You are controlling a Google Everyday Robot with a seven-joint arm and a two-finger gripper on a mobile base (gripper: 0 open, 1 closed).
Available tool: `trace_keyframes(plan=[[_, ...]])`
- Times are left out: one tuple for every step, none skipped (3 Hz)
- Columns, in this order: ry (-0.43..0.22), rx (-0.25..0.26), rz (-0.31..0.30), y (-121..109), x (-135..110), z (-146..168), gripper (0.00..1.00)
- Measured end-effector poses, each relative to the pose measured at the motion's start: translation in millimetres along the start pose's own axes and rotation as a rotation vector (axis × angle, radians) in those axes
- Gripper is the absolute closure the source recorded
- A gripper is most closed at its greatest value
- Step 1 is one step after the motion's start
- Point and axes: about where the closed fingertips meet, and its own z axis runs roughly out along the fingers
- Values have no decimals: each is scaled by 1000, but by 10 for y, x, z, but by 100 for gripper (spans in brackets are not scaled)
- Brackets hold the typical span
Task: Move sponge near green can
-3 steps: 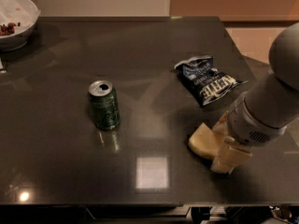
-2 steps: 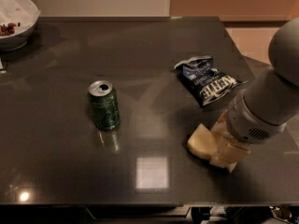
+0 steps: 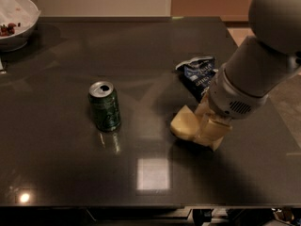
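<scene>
The pale yellow sponge [image 3: 181, 123] is right of the table's middle, held at its right end by my gripper [image 3: 205, 129]. The gripper's pale fingers [image 3: 214, 132] are shut on the sponge and hold it low over the dark table [image 3: 70, 173], with a shadow under it. The grey arm comes down from the upper right and hides the sponge's right part. The green can [image 3: 105, 107] stands upright left of the middle, silver top with the pull-tab opening showing. The sponge is roughly a can's height to the right of the can.
A dark blue chip bag [image 3: 196, 73] lies just behind the gripper, partly covered by the arm. A white bowl [image 3: 14, 22] with dark bits in it stands at the far left corner. The table's front edge runs along the bottom.
The gripper and arm have moved left and a little away from the front edge, carrying the sponge closer to the green can. The can and the chip bag have not moved.
</scene>
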Motion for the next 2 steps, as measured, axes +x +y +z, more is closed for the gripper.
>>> trace_keyframes(plan=[[-27, 2, -35, -122, -334, 11, 100], [-45, -13, -71, -213, -623, 153, 100]])
